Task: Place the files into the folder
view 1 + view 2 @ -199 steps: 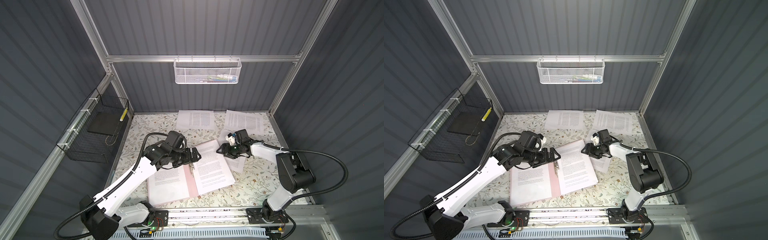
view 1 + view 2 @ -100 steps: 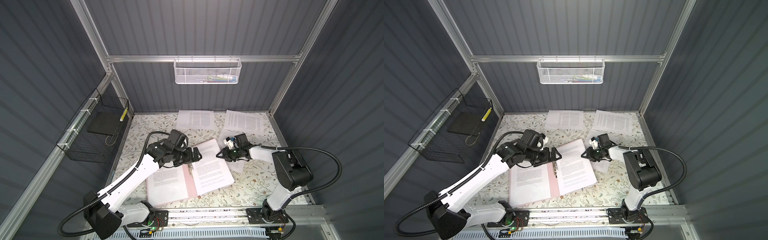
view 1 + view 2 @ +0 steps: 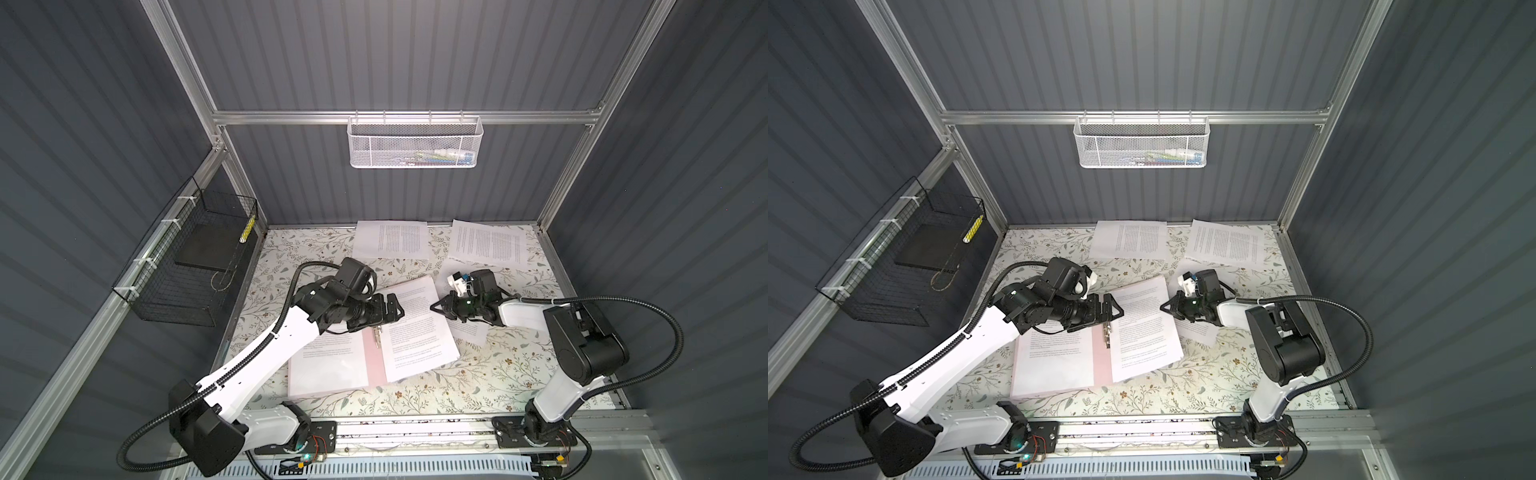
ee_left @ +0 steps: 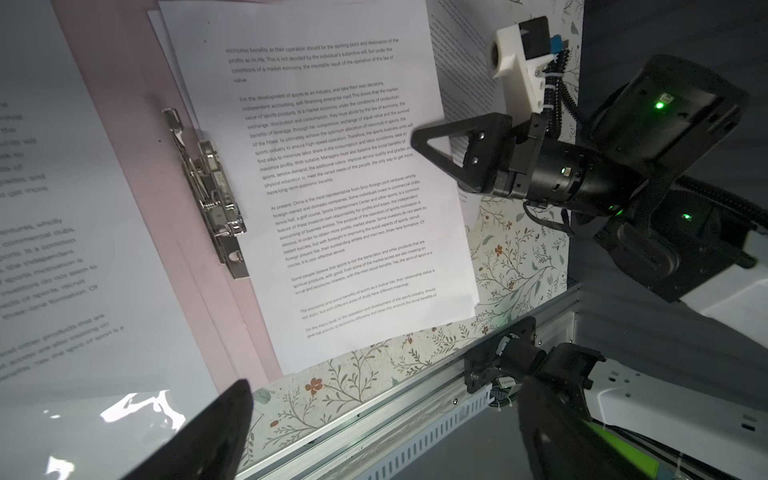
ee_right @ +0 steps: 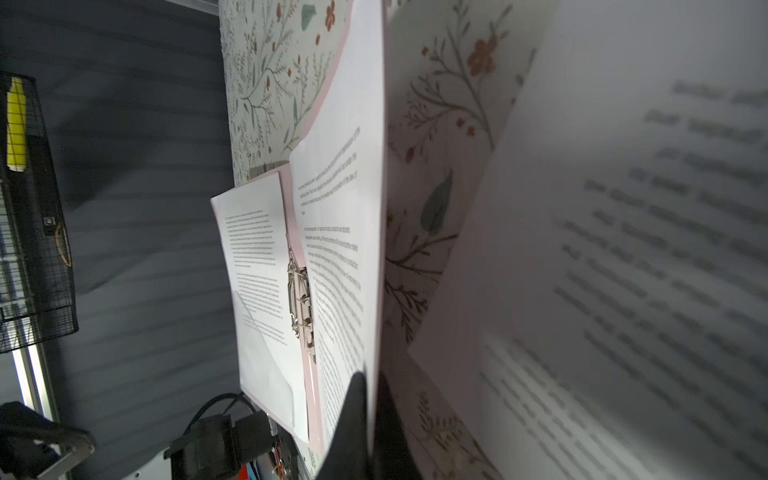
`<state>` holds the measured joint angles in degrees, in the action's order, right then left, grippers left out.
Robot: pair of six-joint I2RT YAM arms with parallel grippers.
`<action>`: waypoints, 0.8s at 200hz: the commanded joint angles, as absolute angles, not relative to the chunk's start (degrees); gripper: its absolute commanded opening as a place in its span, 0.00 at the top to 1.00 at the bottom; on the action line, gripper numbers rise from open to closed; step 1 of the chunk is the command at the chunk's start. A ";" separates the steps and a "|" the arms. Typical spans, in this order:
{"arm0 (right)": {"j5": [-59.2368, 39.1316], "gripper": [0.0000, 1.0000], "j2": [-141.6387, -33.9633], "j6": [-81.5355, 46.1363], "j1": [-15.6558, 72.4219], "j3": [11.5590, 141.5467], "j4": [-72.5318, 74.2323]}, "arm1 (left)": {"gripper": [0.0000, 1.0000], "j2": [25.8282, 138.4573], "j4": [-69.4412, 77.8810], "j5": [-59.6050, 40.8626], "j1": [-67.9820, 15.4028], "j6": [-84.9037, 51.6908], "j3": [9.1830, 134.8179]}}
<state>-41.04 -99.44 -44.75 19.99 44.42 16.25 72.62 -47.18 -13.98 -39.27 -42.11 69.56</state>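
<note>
The pale pink folder (image 3: 374,365) (image 3: 1102,365) lies open mid-table, its metal clip (image 4: 212,195) (image 5: 301,299) on the spine. One white printed file (image 3: 415,328) (image 3: 1142,324) (image 4: 332,166) rests askew on its right half. My right gripper (image 3: 432,306) (image 3: 1163,308) (image 4: 415,139) (image 5: 368,380) is shut on that sheet's right edge, one finger on each face. My left gripper (image 3: 397,307) (image 3: 1115,307) (image 4: 386,386) hangs open above the spine's far end, holding nothing. Two more files (image 3: 392,239) (image 3: 488,245) lie at the back, and another (image 3: 469,332) lies under the right gripper.
A black wire basket (image 3: 195,266) holding a black slab hangs on the left wall. A white mesh basket (image 3: 415,141) hangs on the back wall. The metal rail (image 3: 415,428) carrying both arm bases runs along the front edge.
My right gripper slid a little left to the sheet's edge and closed on it. The left gripper stayed open and barely moved.
</note>
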 commanded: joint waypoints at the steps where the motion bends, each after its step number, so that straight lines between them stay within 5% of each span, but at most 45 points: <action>1: -36.26 1.00 -102.44 -51.35 23.14 47.63 23.25 | 0.00 73.26 -48.33 -14.72 -38.85 -40.42 72.32; 87: -20.39 0.99 -114.44 -59.65 35.01 62.61 26.15 | 0.00 75.06 -47.73 -14.55 -38.67 -39.64 74.03; 140: -18.38 0.50 -112.58 -59.41 36.65 64.23 26.84 | 0.00 75.85 -47.38 -14.98 -38.49 -39.03 75.42; 160: -16.34 0.22 -108.41 -56.66 36.18 62.56 22.84 | 0.00 76.10 -45.53 -17.34 -38.50 -38.85 76.27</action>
<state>-19.64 -113.69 -59.27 36.82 63.24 25.65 75.57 -47.13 -14.46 -38.89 -40.49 73.87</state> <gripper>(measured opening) 0.632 0.996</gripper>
